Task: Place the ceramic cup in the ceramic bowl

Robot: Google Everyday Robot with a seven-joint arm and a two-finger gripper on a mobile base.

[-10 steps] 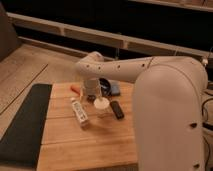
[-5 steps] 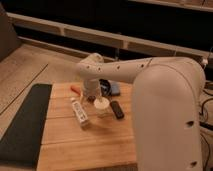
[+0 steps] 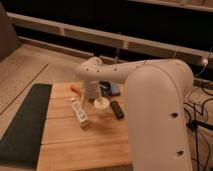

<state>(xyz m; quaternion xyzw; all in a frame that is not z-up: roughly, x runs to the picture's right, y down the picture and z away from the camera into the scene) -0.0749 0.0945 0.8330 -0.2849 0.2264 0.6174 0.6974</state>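
On the wooden tabletop [image 3: 65, 145] the task looks barely begun. The ceramic bowl [image 3: 104, 86], a dark shape at the cup's 12 o'clock, is partly hidden. The ceramic cup [image 3: 101, 104] stands outside it, upright, long axis vertical, mouth up. The gripper [image 3: 91, 93] hangs at the cup's 10 o'clock, and it is part open.

A wooden table [image 3: 95, 145] with a dark mat [image 3: 25, 125] stands on pale floor [image 3: 22, 67], with pale rails [image 3: 125, 39] behind.
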